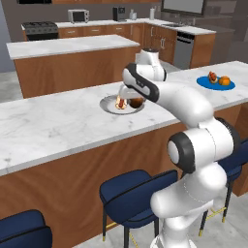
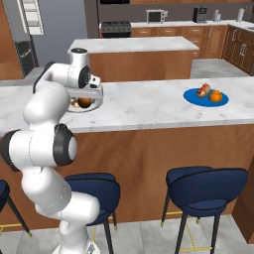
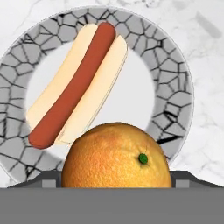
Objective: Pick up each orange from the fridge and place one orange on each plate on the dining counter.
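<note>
Stools (image 1: 135, 193) stand nearest, tucked under the counter (image 1: 58, 126). On its marble top, the gripper (image 1: 127, 99) hangs over the grey plate (image 3: 175, 74), jaws spread wide around the darker orange (image 3: 116, 155), which sits on the plate at 3 o'clock from the hot dog (image 3: 76, 83). Whether the fingers press it, I cannot tell. Farther off at 3 o'clock, the bright orange (image 2: 216, 96) lies on the blue plate (image 2: 191, 97).

Background kitchen — a microwave (image 1: 78, 16) and black stove (image 1: 40, 29) on wooden cabinets, dishwasher (image 1: 184, 50) right.
</note>
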